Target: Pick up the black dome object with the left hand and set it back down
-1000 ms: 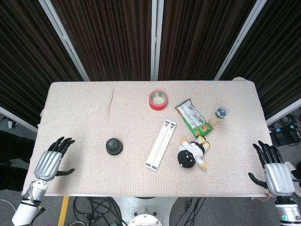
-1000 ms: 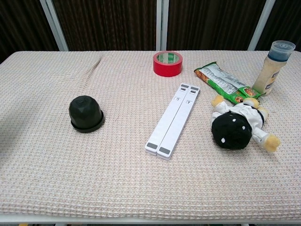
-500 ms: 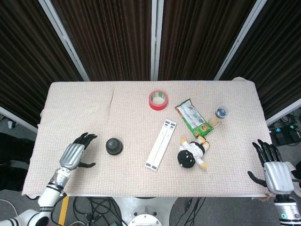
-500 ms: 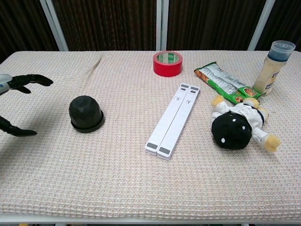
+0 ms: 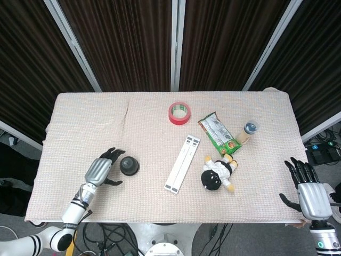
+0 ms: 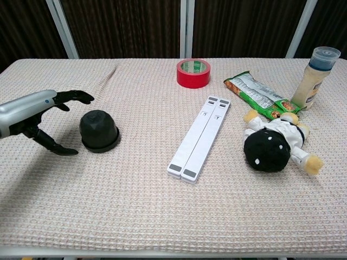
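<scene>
Black dome object [image 5: 128, 165] sits on its wide base on the worktop [image 5: 133, 117], left of centre, upright, not yet lifted. In the chest view we see it at [image 6: 98, 130], untouched.

Change noted: a second ago the left hand [image 5: 100, 170] hung at the worktop's left edge, well apart from the dome; half a second ago it was nearer; now it lies just beside the dome, fingers and thumb spread just left of it. Chest view confirms a gap between fingertips [image 6: 84, 97] and dome. Hand released, holding nothing. We judge this the end of the reach: closing the grasp is what comes next, lift and set-down both remain.

Right hand [image 5: 311, 197] has stayed at the right near corner, fingers apart, holding nothing.

Count, in no set order:
- one dome
- one pair of long white strips [image 5: 183, 163], lying side by side
- one plush doll [image 5: 217, 174]
- one red tape roll [image 5: 179, 113]
- one green snack packet [image 5: 218, 134]
- one small bottle with a blue cap [image 5: 248, 132]
- two hands
</scene>
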